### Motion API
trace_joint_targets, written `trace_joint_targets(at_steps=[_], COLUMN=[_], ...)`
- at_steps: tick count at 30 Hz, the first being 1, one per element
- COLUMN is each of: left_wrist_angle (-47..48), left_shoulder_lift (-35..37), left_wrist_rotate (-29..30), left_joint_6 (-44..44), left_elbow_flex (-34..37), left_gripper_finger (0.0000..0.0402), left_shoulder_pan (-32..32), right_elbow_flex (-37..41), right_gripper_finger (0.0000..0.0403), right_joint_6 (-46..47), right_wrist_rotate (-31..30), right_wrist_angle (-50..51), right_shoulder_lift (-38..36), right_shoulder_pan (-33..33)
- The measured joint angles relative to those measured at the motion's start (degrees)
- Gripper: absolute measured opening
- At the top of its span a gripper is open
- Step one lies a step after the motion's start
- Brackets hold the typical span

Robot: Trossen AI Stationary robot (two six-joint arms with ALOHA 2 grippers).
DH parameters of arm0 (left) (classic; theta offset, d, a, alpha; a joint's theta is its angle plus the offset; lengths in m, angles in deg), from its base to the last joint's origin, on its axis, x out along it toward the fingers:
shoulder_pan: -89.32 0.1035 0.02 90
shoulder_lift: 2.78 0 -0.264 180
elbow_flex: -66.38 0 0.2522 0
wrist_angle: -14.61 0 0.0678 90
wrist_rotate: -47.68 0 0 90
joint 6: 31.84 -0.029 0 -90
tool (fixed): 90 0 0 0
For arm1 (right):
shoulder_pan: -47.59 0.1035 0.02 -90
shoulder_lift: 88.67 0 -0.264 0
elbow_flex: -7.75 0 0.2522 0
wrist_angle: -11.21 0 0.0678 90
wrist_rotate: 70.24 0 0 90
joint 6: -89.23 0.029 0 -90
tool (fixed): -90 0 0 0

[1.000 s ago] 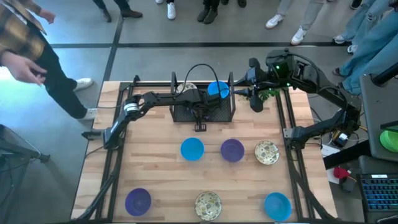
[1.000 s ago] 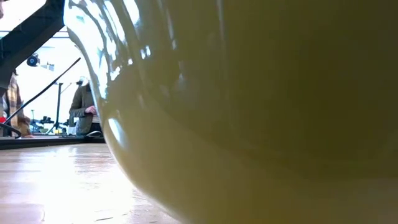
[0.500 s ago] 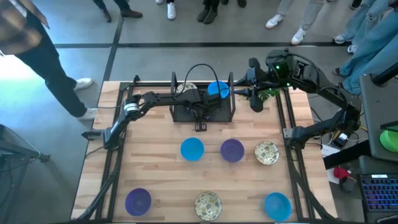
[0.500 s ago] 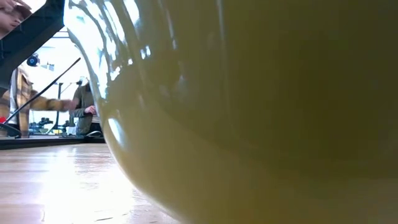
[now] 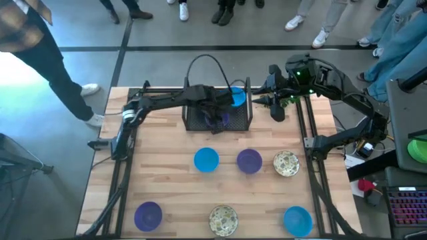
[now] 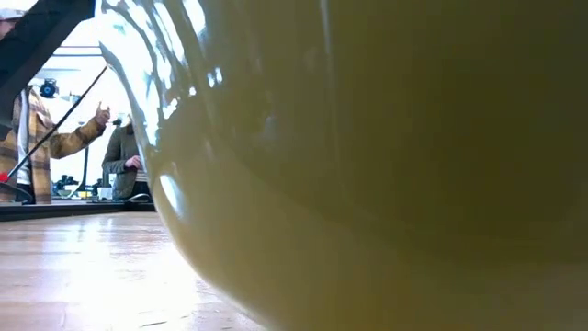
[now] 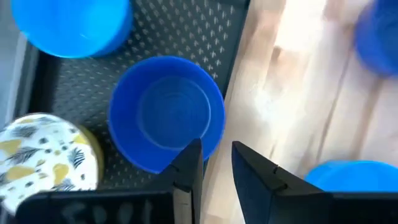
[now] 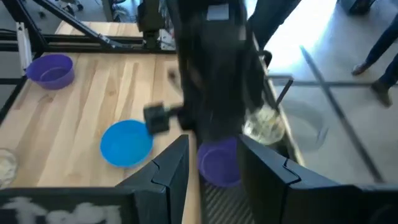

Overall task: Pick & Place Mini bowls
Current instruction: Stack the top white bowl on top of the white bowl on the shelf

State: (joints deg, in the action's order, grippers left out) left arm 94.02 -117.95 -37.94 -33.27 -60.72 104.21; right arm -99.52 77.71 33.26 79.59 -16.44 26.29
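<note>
Left gripper (image 5: 215, 115) is hovering over the black mesh tray (image 5: 193, 121) at the back of the worktop (image 5: 173, 173), jaws parted and holding nothing, well above a purple bowl (image 7: 166, 113) sitting in the tray. A blue bowl (image 7: 73, 25) and a speckled cream bowl (image 7: 46, 158) are lying in the tray beside it. Right gripper (image 5: 275, 110) is waiting at the tray's right side near the green plant (image 5: 287, 101), jaws parted and empty. Six more mini bowls are sitting out on the worktop: blue (image 5: 206, 160), purple (image 5: 249, 161) and speckled (image 5: 286, 163) in a middle row, purple (image 5: 148, 215), speckled (image 5: 223, 219) and blue (image 5: 297, 220) along the front edge. The low view is almost filled by one bowl's wall (image 6: 386, 175).
</note>
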Motion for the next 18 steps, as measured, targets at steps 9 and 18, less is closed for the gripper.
trace_joint_targets(at_steps=[9,18], left_wrist_angle=[-0.3,-1.3], left_shoulder_lift=[11.1,20.0], left_wrist_rotate=[3.4,14.6], left_joint_6=[4.6,4.2], left_elbow_flex=[0.1,0.1], left_gripper_finger=[0.0078,0.0078], left_shoulder_pan=[-1.2,-3.8], right_elbow_flex=[0.0,4.4], right_gripper_finger=[0.0127,0.0127], right_joint_6=[14.3,25.0], right_wrist_rotate=[0.0,-0.1], right_wrist_angle=[18.8,31.3], right_shoulder_lift=[-1.7,-1.7], right_shoulder_pan=[0.0,0.0])
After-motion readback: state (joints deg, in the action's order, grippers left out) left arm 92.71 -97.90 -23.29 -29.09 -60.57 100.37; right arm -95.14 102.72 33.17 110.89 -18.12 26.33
